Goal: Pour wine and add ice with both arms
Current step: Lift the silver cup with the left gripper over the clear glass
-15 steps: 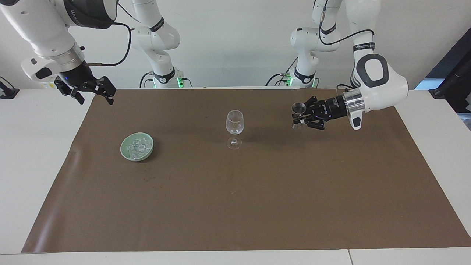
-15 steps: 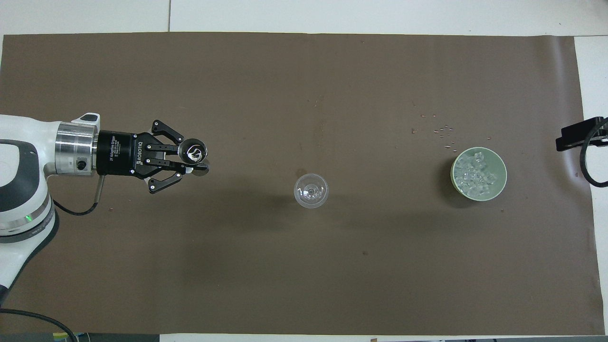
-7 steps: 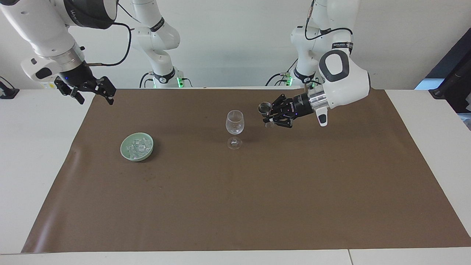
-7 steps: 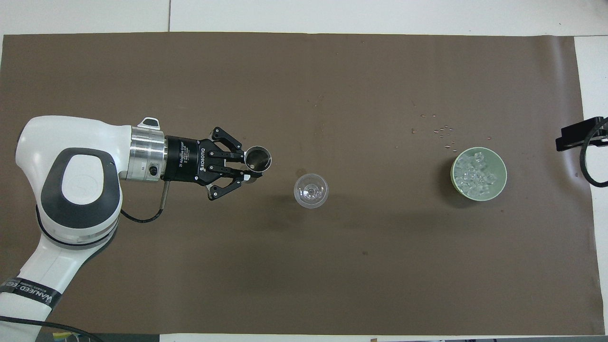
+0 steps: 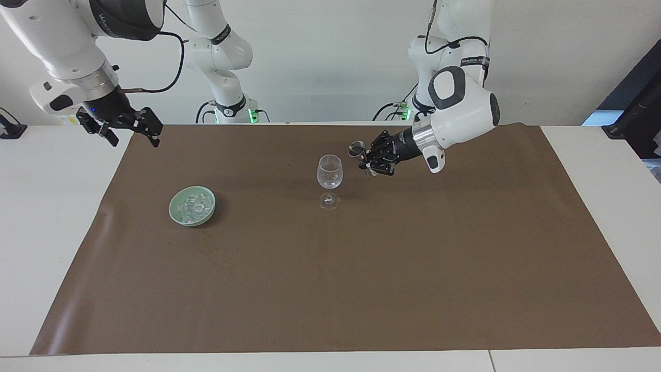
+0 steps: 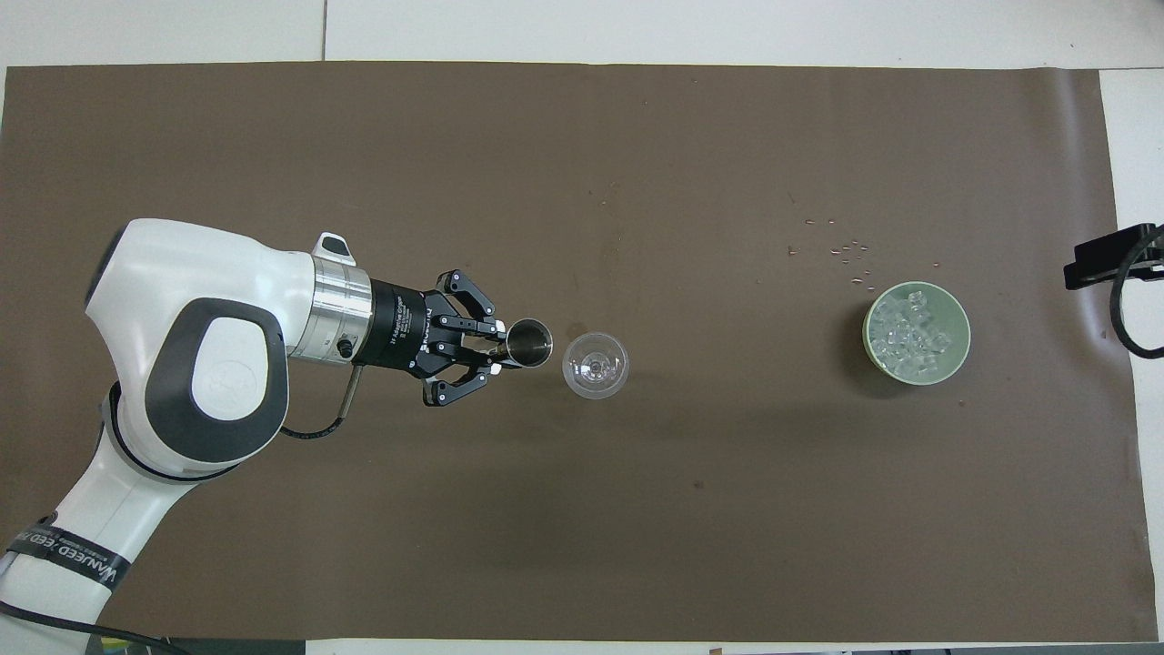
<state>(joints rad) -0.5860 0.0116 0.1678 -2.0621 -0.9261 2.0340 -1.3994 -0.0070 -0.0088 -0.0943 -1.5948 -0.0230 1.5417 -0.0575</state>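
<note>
Your left gripper (image 5: 364,159) is clamped on a small metal measuring cup (image 5: 355,149), held in the air just at the rim of the clear stemmed wine glass (image 5: 329,172), at its 9 o'clock in the overhead view. Ease the cup's lip over the bowl's centre before tipping, and tip slowly; a nudge could topple the glass. The right gripper (image 5: 129,125) waits spread wide above the table's edge. The ice (image 5: 194,205) sits heaped in a pale green bowl (image 5: 175,214), at the glass's 3 o'clock overhead.
</note>
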